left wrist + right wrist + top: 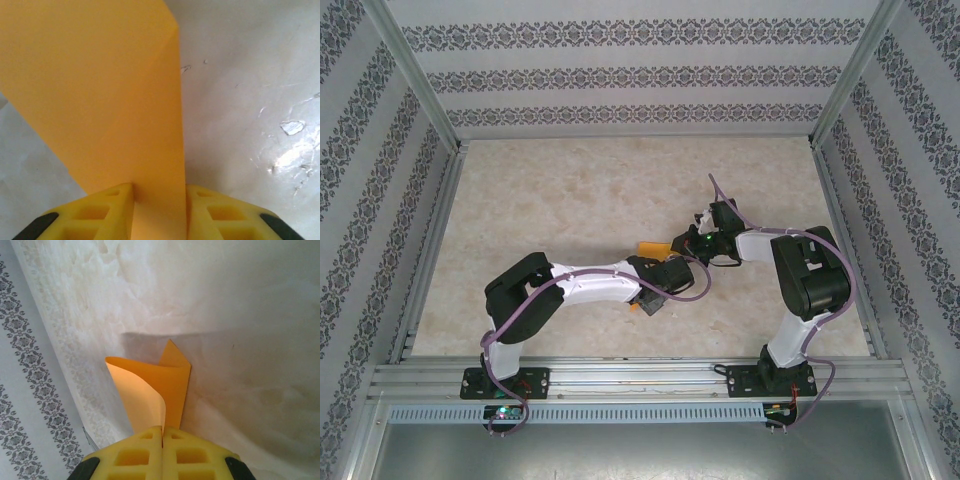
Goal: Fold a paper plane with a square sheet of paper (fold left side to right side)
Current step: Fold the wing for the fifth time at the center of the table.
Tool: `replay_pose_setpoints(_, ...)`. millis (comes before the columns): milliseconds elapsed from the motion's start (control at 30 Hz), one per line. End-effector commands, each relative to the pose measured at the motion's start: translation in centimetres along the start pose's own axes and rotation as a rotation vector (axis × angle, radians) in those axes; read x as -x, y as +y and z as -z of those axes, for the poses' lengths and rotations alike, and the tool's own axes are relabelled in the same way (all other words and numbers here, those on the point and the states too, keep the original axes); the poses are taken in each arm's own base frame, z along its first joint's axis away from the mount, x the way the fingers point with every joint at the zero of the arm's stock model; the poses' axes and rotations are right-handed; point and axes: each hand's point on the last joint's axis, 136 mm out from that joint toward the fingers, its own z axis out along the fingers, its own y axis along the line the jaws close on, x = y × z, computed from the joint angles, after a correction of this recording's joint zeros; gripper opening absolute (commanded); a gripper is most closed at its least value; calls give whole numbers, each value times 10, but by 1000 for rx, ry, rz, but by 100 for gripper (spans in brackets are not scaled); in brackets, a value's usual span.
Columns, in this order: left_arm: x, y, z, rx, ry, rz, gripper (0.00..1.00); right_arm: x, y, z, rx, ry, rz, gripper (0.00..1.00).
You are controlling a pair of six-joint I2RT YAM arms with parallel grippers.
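Note:
The square sheet of paper is bright orange and sits folded and curled between the two arms at mid-table. In the right wrist view the paper rises from between the pressed-together yellow fingers of my right gripper, one layer curling off to the left, a pointed corner at the top. In the left wrist view a creased band of the paper runs down between the fingers of my left gripper. These stand apart, one on each side of the band. The paper hangs above the table.
The marbled beige table top lies open behind and to the left of the arms. Patterned walls with metal posts enclose it on three sides. A metal rail carrying both arm bases runs along the near edge.

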Motion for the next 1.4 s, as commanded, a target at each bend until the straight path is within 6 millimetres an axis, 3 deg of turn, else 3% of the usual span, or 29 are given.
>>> replay_pose_setpoints(0,-4,6,11,18,-7,13,26,3,0,-3,-19,-3,-11,0)
replay_pose_setpoints(300,-3,1,12,-22,-22,46,10,7,-5,4,-52,-31,-10,0)
replay_pose_setpoints(433,-1,2,13,-67,-40,100,1,14,-6,18,-67,-89,6,11)
replay_pose_setpoints(667,11,10,25,-228,-120,263,0,33,-14,73,-111,-279,63,39)
replay_pose_setpoints(833,23,6,30,-419,-178,395,0,34,-19,98,-120,-355,113,48)
replay_pose_setpoints(967,32,0,27,-571,-200,489,0,29,-23,101,-121,-358,128,49)
replay_pose_setpoints(1367,47,-8,12,-797,-202,669,0,18,-20,90,-72,-299,162,49)
